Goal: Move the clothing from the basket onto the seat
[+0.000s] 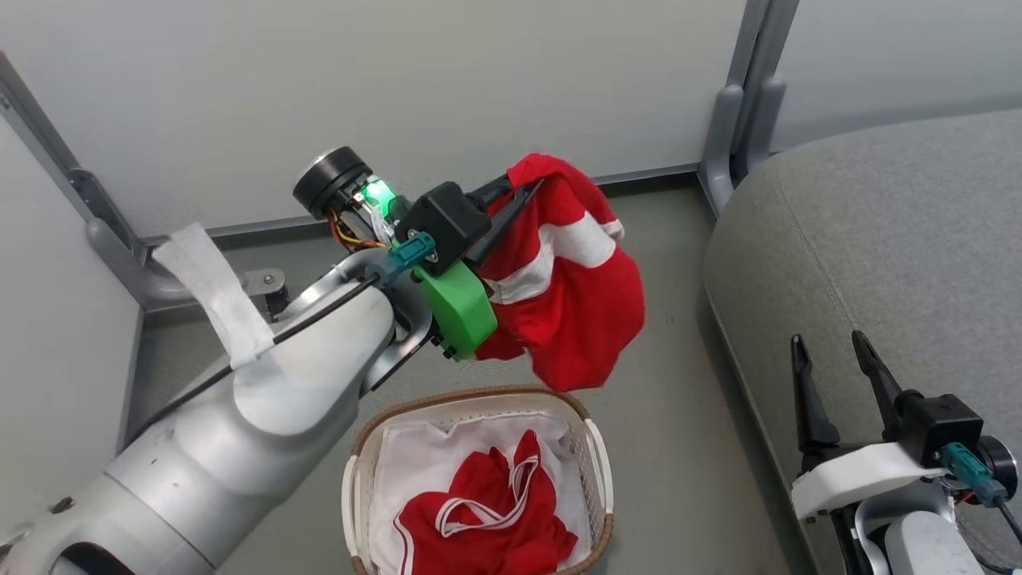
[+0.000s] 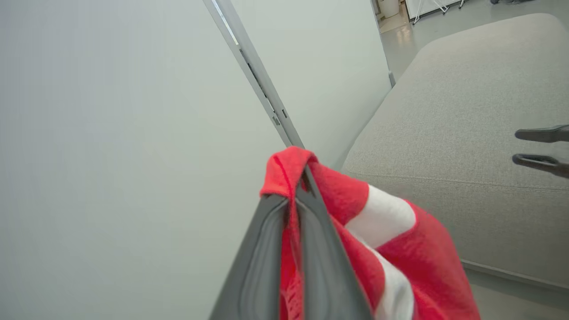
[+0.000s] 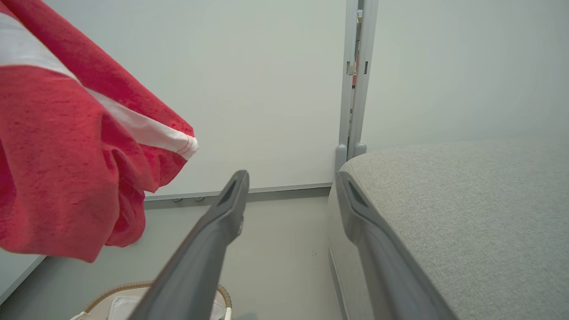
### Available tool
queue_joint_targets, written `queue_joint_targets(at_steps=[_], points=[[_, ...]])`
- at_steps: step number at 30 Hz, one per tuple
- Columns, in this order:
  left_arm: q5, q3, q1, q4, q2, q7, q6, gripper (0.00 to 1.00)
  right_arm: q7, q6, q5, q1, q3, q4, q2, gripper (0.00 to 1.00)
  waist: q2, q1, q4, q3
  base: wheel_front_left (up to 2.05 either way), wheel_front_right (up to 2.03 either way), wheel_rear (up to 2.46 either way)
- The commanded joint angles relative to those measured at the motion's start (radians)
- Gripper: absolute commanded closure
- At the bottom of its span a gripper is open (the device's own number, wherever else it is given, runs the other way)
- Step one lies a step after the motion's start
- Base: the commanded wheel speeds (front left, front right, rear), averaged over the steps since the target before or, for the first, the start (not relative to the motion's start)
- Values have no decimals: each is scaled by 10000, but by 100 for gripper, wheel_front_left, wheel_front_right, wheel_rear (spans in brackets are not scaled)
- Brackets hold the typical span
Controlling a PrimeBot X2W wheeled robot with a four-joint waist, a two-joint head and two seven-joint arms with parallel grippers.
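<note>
Basket (image 1: 595, 471): 6 o'clock, on floor; one red garment (image 1: 487, 511) inside.
Right gripper (image 1: 826, 339): 4 o'clock, fingers spread wide, empty, beside seat (image 1: 878, 224) edge.
Left gripper (image 1: 523, 196): fingers clamped on second red garment (image 1: 575, 303), hanging above basket.
Seat: grey, 2 o'clock.

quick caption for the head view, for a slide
Left hand holds a red garment above the basket, where a second garment lies; the open right hand hovers by the seat.

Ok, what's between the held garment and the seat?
Nothing stands there: the head view shows bare floor between the garment and the seat.
</note>
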Motion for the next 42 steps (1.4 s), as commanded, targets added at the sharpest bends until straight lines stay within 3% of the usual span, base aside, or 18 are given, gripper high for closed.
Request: queue_joint_targets(at_steps=[1,10,20,34,42], points=[[-121,-42,-285,-54,55,-7,-13,100,-49,-8,-75,46,47,13,-48,0,0,1,67,-306,0,0,0],[-587,-219,-1028,40,-180,-162,-13,100,-51,-8,-59,-249,689,-177,-42,0,0,1,-117,-367,0,0,0],[-836,-367,-1130,210,-230,-293,-14,100,-49,-10,788,-1068,3140,-505,-51,0,0,1,-196,-392,0,0,0],[-1050,-583,-1301,5,-460,-427,-14,100,-49,-10,332,-3747,3826,2481,-45,0,0,1,189,-384,0,0,0],[-1120,-771,-1324,-225,-432,-431,-14,100,-49,-10,386,-4487,3929,3377,-90,0,0,1,399,-373,0,0,0]])
